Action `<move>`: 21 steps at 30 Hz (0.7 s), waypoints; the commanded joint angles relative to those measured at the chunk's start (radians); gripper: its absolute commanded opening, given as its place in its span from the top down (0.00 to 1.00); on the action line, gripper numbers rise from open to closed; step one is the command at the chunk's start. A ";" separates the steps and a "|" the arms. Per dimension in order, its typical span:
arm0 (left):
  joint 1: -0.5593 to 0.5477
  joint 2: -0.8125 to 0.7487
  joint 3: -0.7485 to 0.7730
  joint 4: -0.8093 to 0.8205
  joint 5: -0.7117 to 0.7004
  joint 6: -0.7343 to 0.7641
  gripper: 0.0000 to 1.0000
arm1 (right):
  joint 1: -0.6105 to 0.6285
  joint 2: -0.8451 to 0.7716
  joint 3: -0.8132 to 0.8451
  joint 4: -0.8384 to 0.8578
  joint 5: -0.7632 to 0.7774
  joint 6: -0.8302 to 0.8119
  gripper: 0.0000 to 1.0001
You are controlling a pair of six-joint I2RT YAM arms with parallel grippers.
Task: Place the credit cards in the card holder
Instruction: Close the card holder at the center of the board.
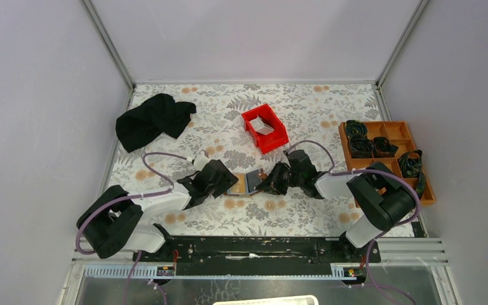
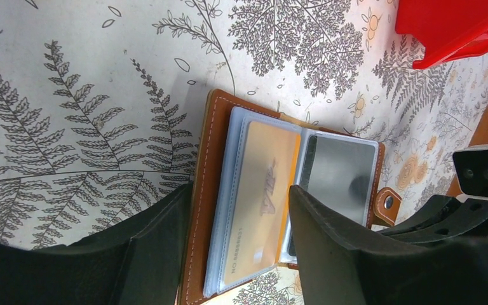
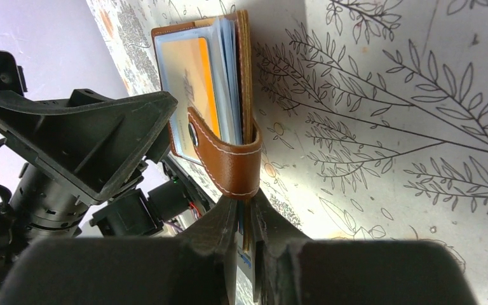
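Observation:
The brown card holder [image 1: 249,183] lies open on the table between my two grippers. In the left wrist view the card holder [image 2: 211,190] shows clear sleeves, with an orange card [image 2: 260,190] in one and a silvery grey card [image 2: 342,176] in the one beside it. My left gripper [image 2: 241,254] is open, its fingers straddling the left half of the sleeves. My right gripper [image 3: 246,219] is shut on the card holder's right edge [image 3: 244,76], just under the tab clasp [image 3: 229,162]. More light cards [image 1: 264,126] lie in the red bin.
The red bin [image 1: 273,138] stands just behind the card holder. An orange-brown compartment tray [image 1: 399,132] with black items is at the right. A black cloth [image 1: 152,119] lies at the back left. The enclosure walls close the sides and back.

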 commanded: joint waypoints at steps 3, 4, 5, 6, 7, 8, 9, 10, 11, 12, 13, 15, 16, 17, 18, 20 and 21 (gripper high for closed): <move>-0.002 0.005 0.043 -0.084 0.000 0.025 0.36 | -0.003 0.003 0.048 -0.078 -0.009 -0.075 0.98; -0.002 0.001 0.050 -0.085 0.002 0.025 0.37 | -0.002 0.002 0.051 -0.093 -0.003 -0.083 0.98; -0.001 -0.004 0.057 -0.088 0.002 0.025 0.37 | 0.000 0.002 0.053 -0.100 0.002 -0.089 0.98; -0.001 -0.012 0.063 -0.089 0.000 0.025 0.37 | 0.000 0.003 0.054 -0.106 0.007 -0.093 0.98; -0.002 -0.020 0.069 -0.091 0.000 0.025 0.37 | 0.002 0.006 0.057 -0.110 0.009 -0.097 0.98; -0.004 -0.029 0.074 -0.095 -0.001 0.022 0.37 | 0.004 0.009 0.058 -0.112 0.013 -0.101 0.99; -0.004 -0.036 0.081 -0.096 -0.002 0.022 0.37 | 0.007 0.011 0.059 -0.113 0.016 -0.103 0.99; -0.006 -0.043 0.087 -0.098 -0.004 0.022 0.37 | 0.011 0.012 0.060 -0.115 0.019 -0.105 0.99; -0.008 -0.049 0.093 -0.097 -0.005 0.022 0.37 | 0.014 0.015 0.062 -0.117 0.023 -0.105 0.99; -0.010 -0.054 0.100 -0.096 -0.004 0.020 0.37 | 0.018 0.017 0.064 -0.117 0.025 -0.106 0.99; -0.013 -0.053 0.106 -0.096 -0.005 0.019 0.37 | 0.022 0.020 0.066 -0.117 0.028 -0.107 0.99; -0.018 -0.051 0.117 -0.091 -0.005 0.021 0.37 | 0.028 0.022 0.070 -0.120 0.033 -0.108 0.99; -0.022 -0.047 0.120 -0.087 -0.004 0.022 0.37 | 0.030 0.024 0.073 -0.122 0.034 -0.108 0.99; -0.024 -0.046 0.122 -0.082 -0.001 0.025 0.37 | 0.033 0.025 0.075 -0.121 0.036 -0.110 0.99; -0.027 -0.043 0.124 -0.075 0.002 0.025 0.37 | 0.036 0.028 0.076 -0.124 0.036 -0.110 0.99; -0.033 -0.037 0.122 -0.056 0.009 0.026 0.38 | 0.041 0.031 0.079 -0.123 0.040 -0.112 0.99; -0.037 -0.037 0.119 -0.044 0.012 0.026 0.38 | 0.043 0.031 0.081 -0.126 0.042 -0.111 0.99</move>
